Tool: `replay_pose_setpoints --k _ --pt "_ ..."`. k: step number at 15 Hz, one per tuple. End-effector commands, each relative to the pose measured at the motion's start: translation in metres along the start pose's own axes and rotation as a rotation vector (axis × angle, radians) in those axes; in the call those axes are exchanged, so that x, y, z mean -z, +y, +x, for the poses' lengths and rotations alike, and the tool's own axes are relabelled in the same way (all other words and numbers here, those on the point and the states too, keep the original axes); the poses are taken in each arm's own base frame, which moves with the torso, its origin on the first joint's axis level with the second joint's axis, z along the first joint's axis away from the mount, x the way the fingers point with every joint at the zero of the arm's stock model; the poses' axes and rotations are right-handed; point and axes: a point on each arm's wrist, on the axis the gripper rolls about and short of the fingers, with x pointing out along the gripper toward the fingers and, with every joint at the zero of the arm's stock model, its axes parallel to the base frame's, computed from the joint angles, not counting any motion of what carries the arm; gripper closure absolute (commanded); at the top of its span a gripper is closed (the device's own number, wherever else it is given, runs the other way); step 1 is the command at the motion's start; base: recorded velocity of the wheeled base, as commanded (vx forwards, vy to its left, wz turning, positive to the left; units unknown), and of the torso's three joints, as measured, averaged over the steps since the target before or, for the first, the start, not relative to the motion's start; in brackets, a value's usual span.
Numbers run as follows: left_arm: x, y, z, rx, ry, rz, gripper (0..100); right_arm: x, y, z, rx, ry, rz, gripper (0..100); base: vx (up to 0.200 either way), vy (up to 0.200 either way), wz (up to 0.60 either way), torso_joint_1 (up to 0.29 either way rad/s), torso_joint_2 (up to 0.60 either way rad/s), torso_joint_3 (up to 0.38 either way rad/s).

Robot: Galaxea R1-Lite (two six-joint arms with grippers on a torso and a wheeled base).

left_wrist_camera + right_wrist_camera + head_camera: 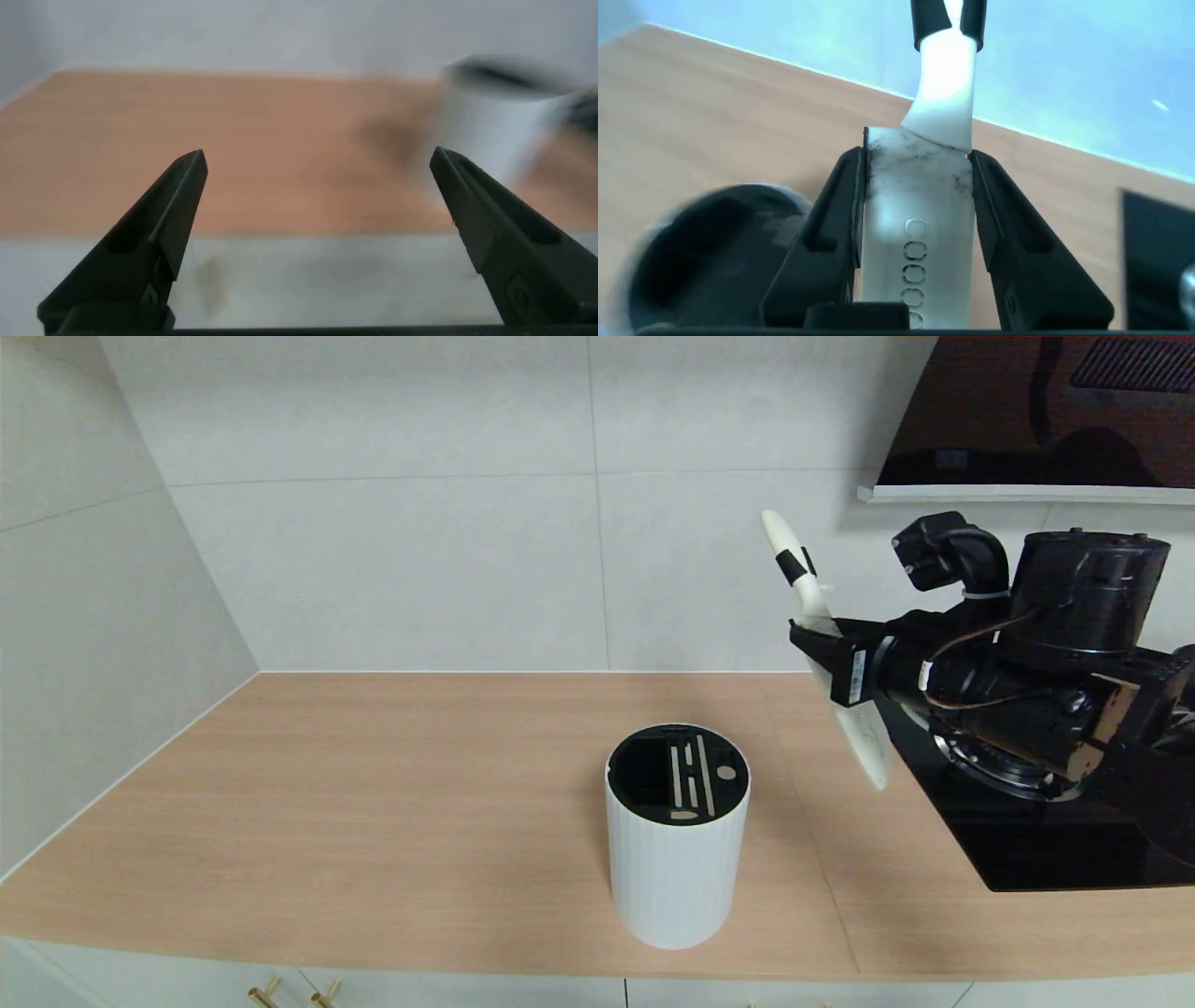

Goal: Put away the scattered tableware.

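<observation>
Our right gripper is clamped across the flat of a white knife, held in the air over the left edge of the hob, right of the holder and well apart from it; the handle points up and leans left, the blade points down and slants right. The holder stands upright on the counter, close to its near edge, its dark top showing a wide opening on the left and narrow slots on the right. Our left gripper is held level, spread wide and empty, in front of the counter, left of the holder. We judge the step in hand to be carrying the knife to a slot; to do it well we should first bring the blade upright, then turn the wrist until its flat runs along the slots, near to far; we should set the tip directly over one long slot before descending, go down slowly, and let go only when the blade is seated; a tip that catches the top could tip the holder over, so the free gripper might steady its wall.
</observation>
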Motion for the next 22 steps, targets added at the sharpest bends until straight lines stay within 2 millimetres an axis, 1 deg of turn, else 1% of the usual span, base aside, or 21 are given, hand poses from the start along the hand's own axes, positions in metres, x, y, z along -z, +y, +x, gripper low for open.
replay_pose_setpoints --k 1,2,3,4,5,6,7,8,9,10,11,12,14,15,17,18,19,22 --pt "-0.064 -0.006 0.024 0.252 0.118 -0.082 0 -0.01 0.016 -0.009 -0.043 -0.032 0.003 100 0.0 0.0 0.0 0.0 0.0 0.0" --pt "-0.081 -0.005 0.043 0.292 0.169 -0.101 0 -0.011 0.024 -0.013 -0.052 -0.037 0.003 100 0.0 0.0 0.0 0.0 0.0 0.0" --pt "-0.096 -0.003 0.068 0.329 0.213 -0.12 0 -0.013 0.032 -0.018 -0.059 -0.042 0.005 100 0.0 0.0 0.0 0.0 0.0 0.0" --pt "-0.104 -0.001 0.085 0.355 0.231 -0.126 0 -0.014 0.037 -0.021 -0.068 -0.046 0.007 100 0.0 0.0 0.0 0.0 0.0 0.0" --pt "-0.117 0.005 0.12 0.377 0.246 -0.135 0 -0.014 0.045 -0.026 -0.085 -0.046 0.008 100 0.0 0.0 0.0 0.0 0.0 0.0" --pt "-0.12 0.008 0.144 0.386 0.259 -0.138 0 -0.014 0.049 -0.029 -0.097 -0.045 0.008 100 0.0 0.0 0.0 0.0 0.0 0.0" --pt "-0.121 0.009 0.154 0.399 0.264 -0.142 0 -0.015 0.051 -0.031 -0.107 -0.047 0.008 100 0.0 0.0 0.0 0.0 0.0 0.0" --pt "-0.117 0.008 0.181 0.448 0.283 -0.148 0 -0.016 0.058 -0.038 -0.134 -0.051 0.011 100 0.0 0.0 0.0 0.0 0.0 0.0" --pt "-0.111 0.006 0.194 0.476 0.299 -0.155 0 -0.015 0.064 -0.041 -0.159 -0.05 0.01 100 0.0 0.0 0.0 0.0 0.0 0.0" --pt "-0.108 0.004 0.2 0.494 0.311 -0.161 0 -0.014 0.067 -0.042 -0.168 -0.048 0.009 100 0.0 0.0 0.0 0.0 0.0 0.0" --pt "-0.097 -0.004 0.215 0.546 0.355 -0.205 0 -0.011 0.071 -0.043 -0.181 -0.036 0.006 100 0.0 0.0 0.0 0.0 0.0 0.0" --pt "-0.091 -0.009 0.224 0.572 0.371 -0.235 0 -0.009 0.073 -0.043 -0.184 -0.029 0.004 100 0.0 0.0 0.0 0.0 0.0 0.0" --pt "-0.081 -0.019 0.235 0.618 0.372 -0.28 0 -0.007 0.076 -0.042 -0.193 -0.022 0.001 100 0.0 0.0 0.0 0.0 0.0 0.0" --pt "-0.08 -0.023 0.239 0.629 0.362 -0.311 0 -0.007 0.079 -0.043 -0.203 -0.021 0.002 100 0.0 0.0 0.0 0.0 0.0 0.0" --pt "-0.08 -0.034 0.247 0.627 0.344 -0.408 0 -0.004 0.087 -0.043 -0.227 -0.011 0.017 100 0.0 0.0 0.0 0.0 0.0 0.0" --pt "-0.078 -0.045 0.257 0.612 0.312 -0.484 0 -0.002 0.091 -0.043 -0.232 -0.003 0.015 100 0.0 0.0 0.0 0.0 0.0 0.0" --pt "-0.074 -0.052 0.265 0.597 0.289 -0.521 0 0.0 0.096 -0.043 -0.238 0.005 0.012 100 0.0 0.0 0.0 0.0 0.0 0.0" --pt "-0.051 -0.073 0.293 0.522 0.246 -0.572 0 0.008 0.112 -0.044 -0.251 0.032 0.013 100 0.0 0.0 0.0 0.0 0.0 0.0"
